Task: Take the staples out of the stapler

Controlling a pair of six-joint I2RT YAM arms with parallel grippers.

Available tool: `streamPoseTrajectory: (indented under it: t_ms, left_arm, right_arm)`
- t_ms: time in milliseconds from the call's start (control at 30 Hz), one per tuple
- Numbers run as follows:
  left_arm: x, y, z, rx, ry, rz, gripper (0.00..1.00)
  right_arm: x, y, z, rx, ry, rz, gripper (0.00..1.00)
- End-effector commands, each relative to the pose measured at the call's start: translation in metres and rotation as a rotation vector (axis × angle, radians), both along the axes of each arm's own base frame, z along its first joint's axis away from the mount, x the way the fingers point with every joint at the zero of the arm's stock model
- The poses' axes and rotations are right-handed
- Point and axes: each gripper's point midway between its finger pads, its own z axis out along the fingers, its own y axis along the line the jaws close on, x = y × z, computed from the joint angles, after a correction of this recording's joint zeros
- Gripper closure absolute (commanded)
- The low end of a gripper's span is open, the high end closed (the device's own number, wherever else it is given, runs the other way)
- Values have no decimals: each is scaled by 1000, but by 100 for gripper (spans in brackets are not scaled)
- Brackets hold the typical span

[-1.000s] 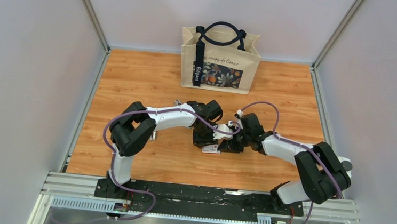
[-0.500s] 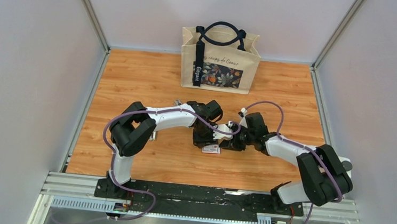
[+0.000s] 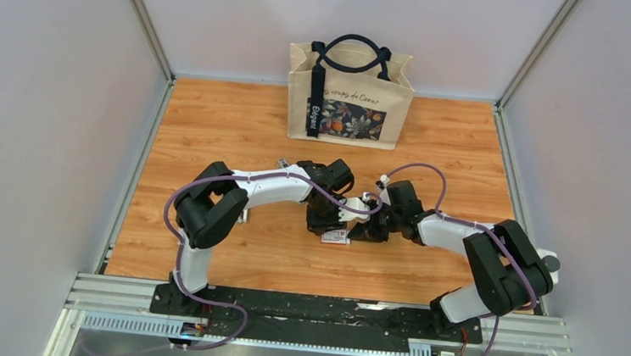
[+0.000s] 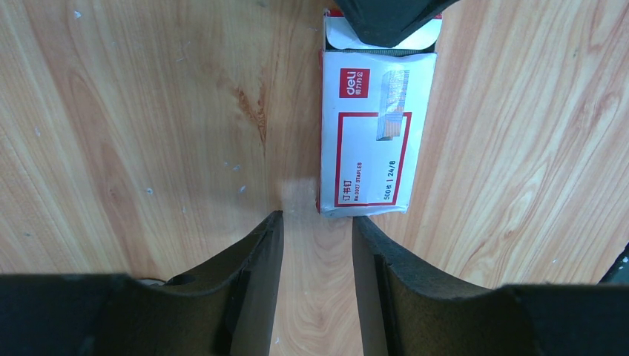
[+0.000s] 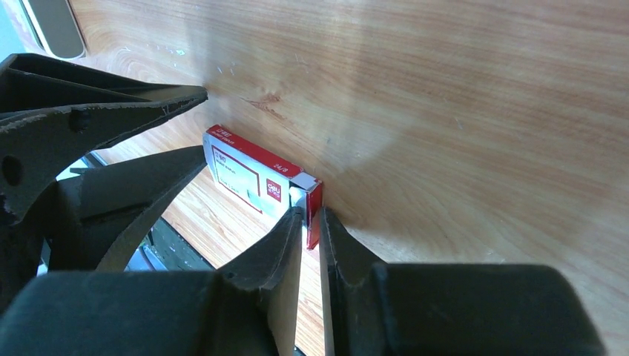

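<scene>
At the middle of the light wooden table (image 3: 214,127), a red-and-white cardboard staple box (image 3: 335,236) is lying flat, and both arms are meeting over it. The right gripper (image 5: 311,215) is pinching the box's opened red end flap between nearly closed fingers. This looks like bracing the carton or working its end open, so that unloaded staples have somewhere to go. The left gripper (image 4: 315,222) is hovering just off the box's opposite short end with its jaws parted and nothing between them, apparently standing ready to steady or take the carton.

The left arm is reaching forward and bending inward at the elbow, with its wrist pointing down at the table. The right arm is folding in low from the right, its fingers slanting down to the surface.

The stapler itself is showing only in part, beyond the left gripper. A beige canvas tote bag with a floral print (image 3: 350,96) is standing upright at the far edge, well apart from the work.
</scene>
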Motion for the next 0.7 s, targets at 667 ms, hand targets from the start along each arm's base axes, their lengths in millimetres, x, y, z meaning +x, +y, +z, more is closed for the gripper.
streamPoseTrajectory:
  t_ms: [667]
  left_arm:
    - [-9,-11,3,-35,44,-6,53]
  right_arm:
    - [5,15,11,27,-37,29,87]
